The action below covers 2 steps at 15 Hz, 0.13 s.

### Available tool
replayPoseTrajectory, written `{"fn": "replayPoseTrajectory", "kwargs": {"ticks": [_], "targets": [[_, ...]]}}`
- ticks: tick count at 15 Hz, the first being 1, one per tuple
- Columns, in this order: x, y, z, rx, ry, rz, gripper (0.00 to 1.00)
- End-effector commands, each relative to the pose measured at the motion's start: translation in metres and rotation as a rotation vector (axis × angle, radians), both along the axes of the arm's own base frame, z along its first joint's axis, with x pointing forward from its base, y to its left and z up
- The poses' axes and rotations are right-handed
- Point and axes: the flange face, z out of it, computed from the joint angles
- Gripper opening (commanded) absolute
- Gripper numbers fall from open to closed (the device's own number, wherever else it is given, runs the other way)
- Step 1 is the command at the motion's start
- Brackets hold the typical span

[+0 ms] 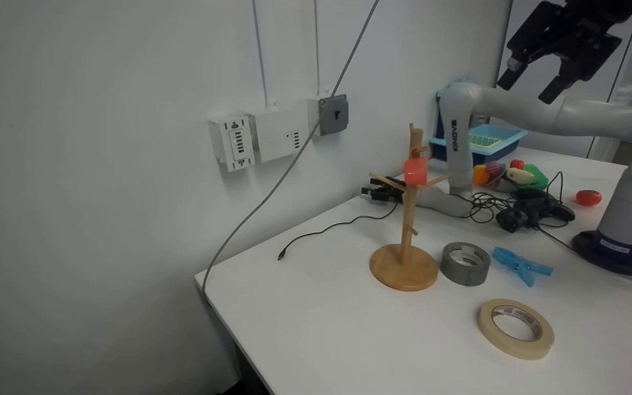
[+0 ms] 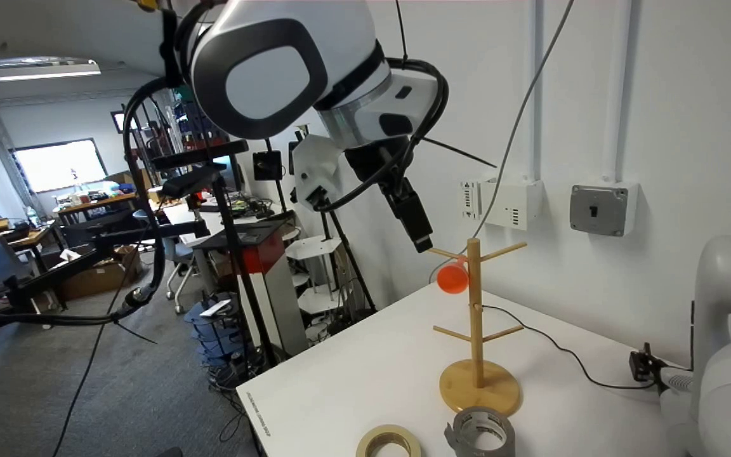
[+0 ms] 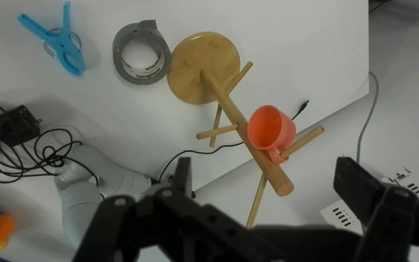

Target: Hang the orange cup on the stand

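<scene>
In both exterior views, see the orange cup [image 1: 416, 172] high on the stand [image 1: 408, 219], hung there by its handle. In the wrist view, make out the handle [image 3: 277, 156] looped around an upper peg [image 3: 306, 139], at about six o'clock on the cup, and the mouth turned toward nine o'clock. Cannot tell cup wall resting against the pole [image 3: 235, 115] from cup wall just off it. Note the pole upright and the round base [image 1: 395, 274] flat on the bench [image 1: 338, 323].

Find the claw [image 1: 530, 86] released, jaws wide apart, up in the air at about two o'clock from the stand in an exterior view and apart from the cup. In the wrist view, see its fingers [image 3: 356, 187] at roughly four and seven o'clock, with the top end of the pole showing between.

Around the base, in an exterior view, see a grey tape roll [image 1: 461, 274] just beside it at three o'clock; cannot tell touching from barely clear. Farther out at three, find a blue clamp [image 1: 518, 264]; at four, lying flat and well apart, a tan tape ring [image 1: 519, 350]. At nine, spot a black plug [image 1: 282, 254]. Toward two, see a heap of coloured pieces [image 1: 520, 175]; toward one, a KINOVA arm [image 1: 535, 112].
</scene>
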Motion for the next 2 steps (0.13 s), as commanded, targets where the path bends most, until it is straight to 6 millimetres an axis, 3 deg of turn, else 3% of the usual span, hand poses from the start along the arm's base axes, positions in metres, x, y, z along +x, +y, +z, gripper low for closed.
{"fn": "replayPoseTrajectory", "kwargs": {"ticks": [1,2], "targets": [[0.0001,-0.0002,0.0006,0.000,0.001,0.000,1.00],[0.0001,-0.0002,0.0006,0.000,0.001,0.000,1.00]]}}
